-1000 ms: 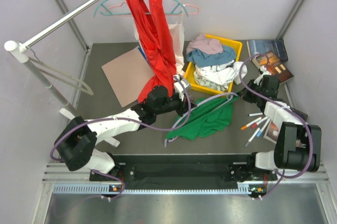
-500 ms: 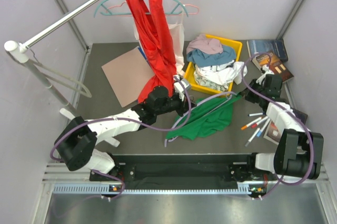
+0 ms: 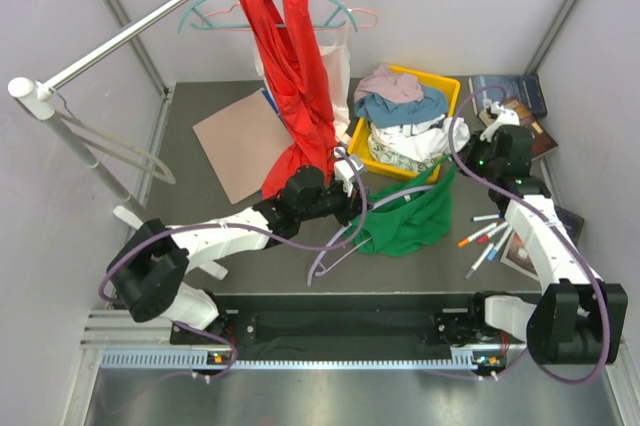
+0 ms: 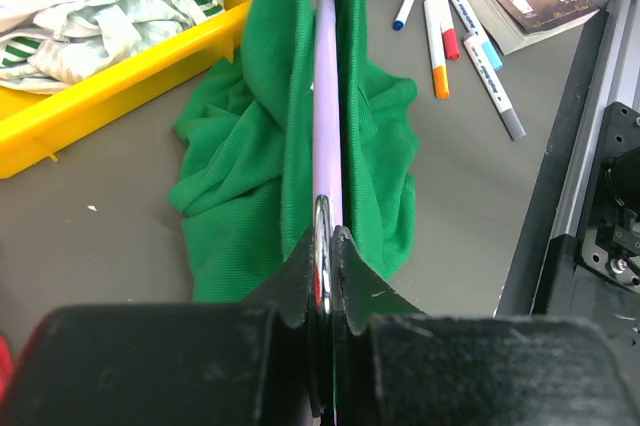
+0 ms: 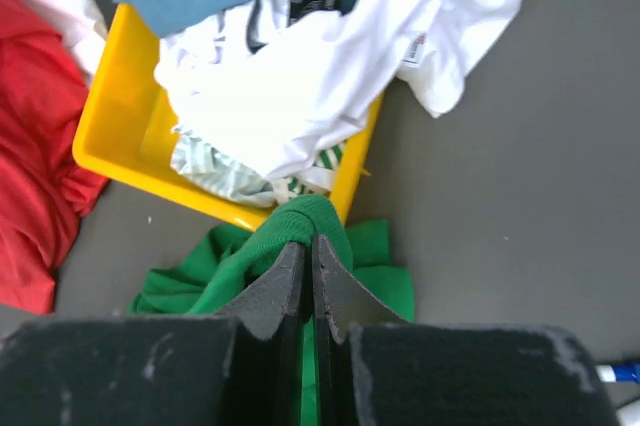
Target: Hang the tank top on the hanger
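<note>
The bright green tank top (image 3: 405,221) lies bunched on the grey table in front of the yellow bin. The lavender hanger (image 3: 395,198) runs through it, and in the left wrist view the hanger's arm (image 4: 328,96) passes between two folds of the green fabric (image 4: 250,146). My left gripper (image 3: 352,182) is shut on the hanger's metal hook (image 4: 322,251). My right gripper (image 3: 452,168) is shut on a strap of the tank top (image 5: 312,214) and holds it raised beside the bin's near corner.
A yellow bin (image 3: 452,86) full of clothes stands behind the top. A red tank top (image 3: 295,76) hangs on a teal hanger from the rail (image 3: 150,21). Markers (image 3: 485,236) and books (image 3: 515,106) lie at the right. A cardboard sheet (image 3: 235,141) lies at the left.
My right gripper has moved up with the green strap. The top has bunched toward the bin along the hanger. My left gripper has stayed in place.
</note>
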### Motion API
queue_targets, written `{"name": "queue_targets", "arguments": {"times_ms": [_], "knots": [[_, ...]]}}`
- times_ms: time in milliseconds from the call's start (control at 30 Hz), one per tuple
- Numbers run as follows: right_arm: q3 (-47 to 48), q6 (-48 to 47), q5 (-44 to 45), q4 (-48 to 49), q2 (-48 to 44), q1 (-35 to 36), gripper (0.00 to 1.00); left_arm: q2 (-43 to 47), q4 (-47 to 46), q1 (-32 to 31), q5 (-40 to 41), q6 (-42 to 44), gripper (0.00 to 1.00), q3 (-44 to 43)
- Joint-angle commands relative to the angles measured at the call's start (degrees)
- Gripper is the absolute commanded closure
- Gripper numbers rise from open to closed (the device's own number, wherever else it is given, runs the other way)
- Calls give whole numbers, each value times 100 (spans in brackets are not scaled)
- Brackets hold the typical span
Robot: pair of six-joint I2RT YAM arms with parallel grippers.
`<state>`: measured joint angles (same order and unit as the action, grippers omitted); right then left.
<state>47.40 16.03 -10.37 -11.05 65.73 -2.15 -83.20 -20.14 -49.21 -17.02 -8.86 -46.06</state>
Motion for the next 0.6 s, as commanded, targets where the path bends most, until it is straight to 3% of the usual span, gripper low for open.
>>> {"name": "queue_targets", "arguments": {"times_ms": [0,300,567], "knots": [[305,-153,431,103,-26,547,100,-21,212,-54,-47,78,100,-61],[480,181,825,-195,-52,2533,100,111,239,-54,-12,25,100,-245],[709,392,1168,-644,-157,3379,100,804,458,-54,409,104,100,-368]]}}
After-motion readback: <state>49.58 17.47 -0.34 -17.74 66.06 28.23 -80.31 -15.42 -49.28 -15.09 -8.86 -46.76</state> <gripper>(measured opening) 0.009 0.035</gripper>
